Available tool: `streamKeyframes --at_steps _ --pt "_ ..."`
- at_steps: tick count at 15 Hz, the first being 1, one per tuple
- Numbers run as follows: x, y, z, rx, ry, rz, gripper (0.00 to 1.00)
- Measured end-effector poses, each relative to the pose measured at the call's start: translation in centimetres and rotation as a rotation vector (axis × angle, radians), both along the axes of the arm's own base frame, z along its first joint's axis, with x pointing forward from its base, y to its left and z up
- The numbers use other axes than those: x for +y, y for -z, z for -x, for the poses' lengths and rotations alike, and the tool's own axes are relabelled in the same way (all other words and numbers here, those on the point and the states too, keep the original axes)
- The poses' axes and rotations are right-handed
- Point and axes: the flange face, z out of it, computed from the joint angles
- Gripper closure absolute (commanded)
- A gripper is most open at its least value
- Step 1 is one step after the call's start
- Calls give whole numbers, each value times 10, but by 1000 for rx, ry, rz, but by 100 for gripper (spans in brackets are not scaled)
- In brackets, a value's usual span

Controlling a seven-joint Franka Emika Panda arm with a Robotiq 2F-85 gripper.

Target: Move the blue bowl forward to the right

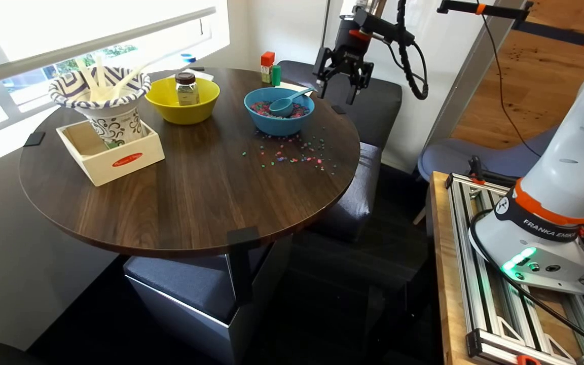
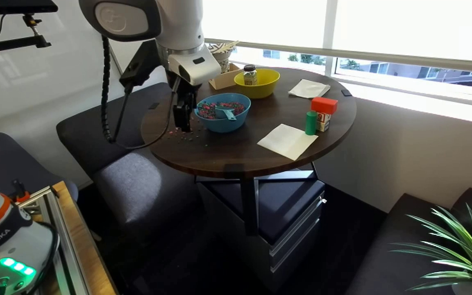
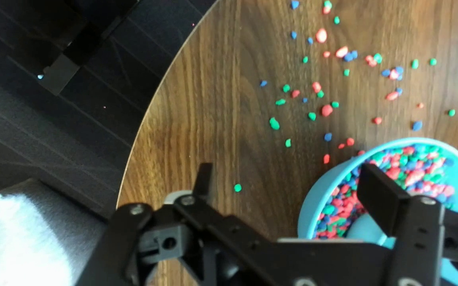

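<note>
Fingers (image 3: 384,198) spread wide, my gripper (image 1: 336,91) hangs in the air near the blue bowl (image 1: 278,124), which stands upright on a round brown table (image 1: 195,197). Inside it a blue scoop (image 1: 282,107) rests among red, green and blue bits (image 3: 424,171); more of these lie loose on the table beside it. Beyond it, a yellow bowl (image 1: 183,114) holds a jar (image 1: 187,91), and a patterned cup (image 1: 119,126) sits in a wooden tray (image 1: 151,149). Around me I see a grey bench (image 2: 133,184) with light falling on it, a dark floor (image 3: 94,131), a white wall (image 1: 282,30) and a window (image 2: 379,67) showing under a blind (image 2: 416,28).
</note>
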Motion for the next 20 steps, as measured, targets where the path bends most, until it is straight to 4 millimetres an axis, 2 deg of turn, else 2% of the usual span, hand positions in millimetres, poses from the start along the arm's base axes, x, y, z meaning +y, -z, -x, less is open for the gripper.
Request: streamKeyframes --at_steps 1,3,7,8,9,10,11,12,13,15,17,20 --pt "-3 4 -3 2 52 8 33" --pt "-6 10 -11 7 153 22 37" --pt "-8 9 -27 2 290 26 34" --pt "-8 9 -30 -2 311 26 37" --pt "-7 9 -33 -3 326 26 43" --pt "-6 9 -36 -3 337 26 42" --pt "-5 11 -38 -3 345 25 53" --pt "-3 14 -40 -2 346 25 58" --pt "-1 17 -41 0 346 24 69" --pt "2 23 -44 -1 345 27 87" --pt "5 28 -47 -5 344 30 100" --pt "7 30 -49 -6 335 30 96"
